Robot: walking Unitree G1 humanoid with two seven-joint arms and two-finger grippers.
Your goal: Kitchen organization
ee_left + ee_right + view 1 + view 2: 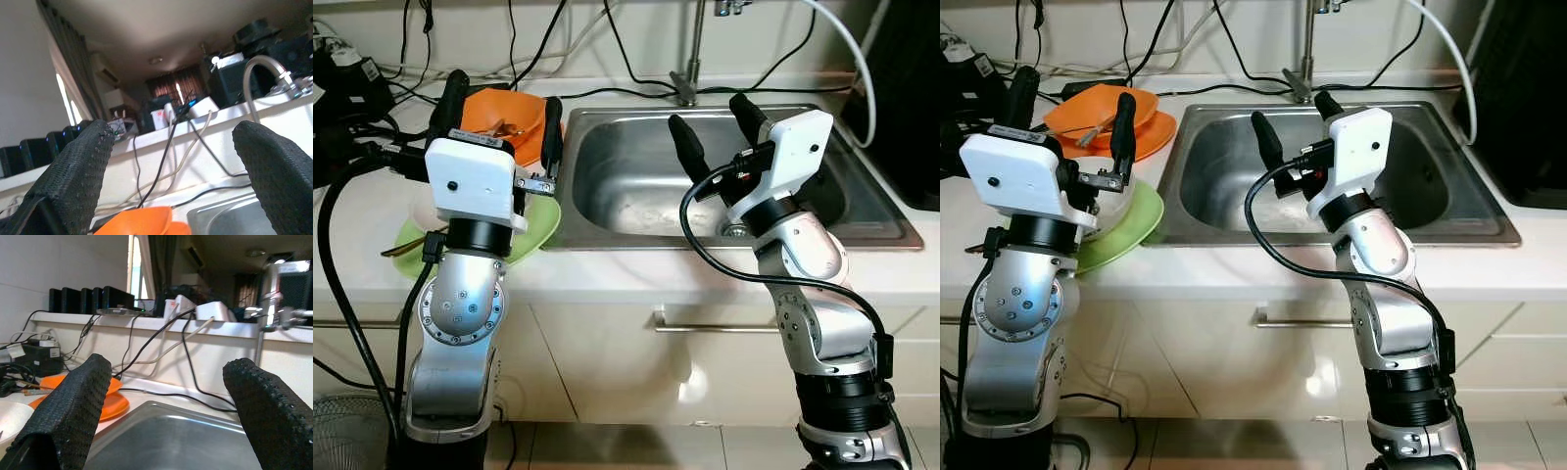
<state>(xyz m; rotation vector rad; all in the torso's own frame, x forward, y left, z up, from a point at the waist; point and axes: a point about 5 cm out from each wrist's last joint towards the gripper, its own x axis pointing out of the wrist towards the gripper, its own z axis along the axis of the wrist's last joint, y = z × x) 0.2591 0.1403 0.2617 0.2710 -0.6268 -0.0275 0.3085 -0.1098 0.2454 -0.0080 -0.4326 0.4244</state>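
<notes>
Round orange plates (499, 122) beside steel sink (636, 211); hands spread.

A home kitchen: a steel sink (607, 157) with faucet (687, 69) set in a pale counter (636, 279) above cabinet drawers (705, 352).

Sink (862, 211) at centre-right of counter (636, 274); plates (540, 223) left of it (bowl (1102, 108) behind them); tap (690, 59) behind sink.

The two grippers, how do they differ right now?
The left gripper is raised over the dishes on the counter, above the green plate and orange dishes; the right gripper is raised over the steel sink. Both are open, empty, fingers pointing up and away.
</notes>
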